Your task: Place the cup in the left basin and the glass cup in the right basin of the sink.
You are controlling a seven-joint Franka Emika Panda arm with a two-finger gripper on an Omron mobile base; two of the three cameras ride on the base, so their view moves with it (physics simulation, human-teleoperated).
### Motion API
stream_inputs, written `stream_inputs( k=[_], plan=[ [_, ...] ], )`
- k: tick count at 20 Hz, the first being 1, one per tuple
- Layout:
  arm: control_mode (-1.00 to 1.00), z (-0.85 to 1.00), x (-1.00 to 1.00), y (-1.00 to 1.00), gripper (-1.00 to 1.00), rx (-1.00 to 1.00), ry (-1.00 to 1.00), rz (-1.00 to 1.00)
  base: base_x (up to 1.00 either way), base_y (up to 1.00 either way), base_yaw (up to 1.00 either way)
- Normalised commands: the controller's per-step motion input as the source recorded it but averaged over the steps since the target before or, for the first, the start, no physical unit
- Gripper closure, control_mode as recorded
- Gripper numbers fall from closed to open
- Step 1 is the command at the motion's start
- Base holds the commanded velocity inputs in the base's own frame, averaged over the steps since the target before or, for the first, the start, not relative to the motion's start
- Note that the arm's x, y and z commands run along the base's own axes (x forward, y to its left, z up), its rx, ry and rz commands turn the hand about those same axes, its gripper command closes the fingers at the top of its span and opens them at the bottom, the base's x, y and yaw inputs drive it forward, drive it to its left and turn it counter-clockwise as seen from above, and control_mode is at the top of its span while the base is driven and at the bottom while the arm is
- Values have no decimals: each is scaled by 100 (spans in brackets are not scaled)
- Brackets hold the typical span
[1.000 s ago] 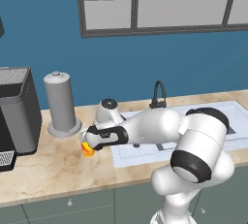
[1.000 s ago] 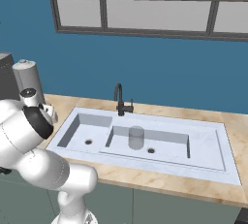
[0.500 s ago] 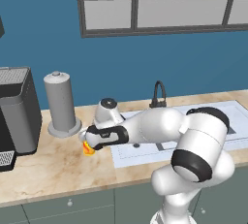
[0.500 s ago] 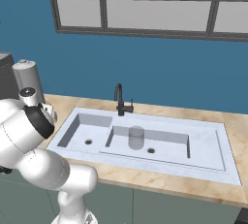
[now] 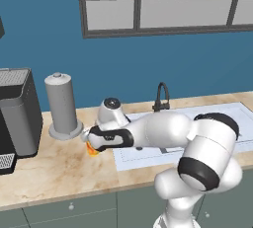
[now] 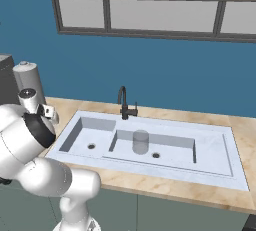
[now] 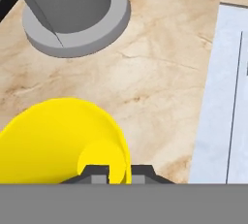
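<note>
Marbled beige desk (image 5: pixel 44 172) carrying a pale grey-white double-basin sink (image 6: pixel 220 160) with a slim black curved faucet (image 6: pixel 123 103). A tall opaque grey cylinder on a round base (image 5: pixel 63 106) stands just behind the end effector (image 5: pixel 90 141), with a dark grey boxy appliance (image 5: pixel 17 113) further left at the desk's end. The small opaque yellow cup with red-orange splashes (image 5: pixel 92 148) is held just above the desk between the cylinder's base and the sink's left rim. In the hand view its open mouth faces the camera, so its long axis runs roughly along the end effector; the rim wall (image 7: pixel 118 155) sits between the two dark fingertips, which are drawn narrow upon it. The arm's white body hides most of the cup in the left base view, and the hand view cuts off its left side. The translucent grey cylindrical tumbler (image 6: pixel 140 142) stands upright in the wider right basin (image 6: pixel 175 152); the narrower left basin (image 6: pixel 85 137) lies beside it.
</note>
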Motion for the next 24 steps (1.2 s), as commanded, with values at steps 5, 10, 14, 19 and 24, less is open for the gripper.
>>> stream_inputs(
  k=[5,10,14,19,24],
  plan=[
    [-100,34,0,-27,100,0,0,0,0,0,0],
    [-100,15,0,-44,100,0,0,0,0,0,0],
    [-100,0,0,-52,100,0,0,-1,0,0,0],
    [-100,0,0,-54,100,0,0,0,0,0,0],
    [-100,0,5,-53,100,0,0,0,0,0,0]
  ],
)
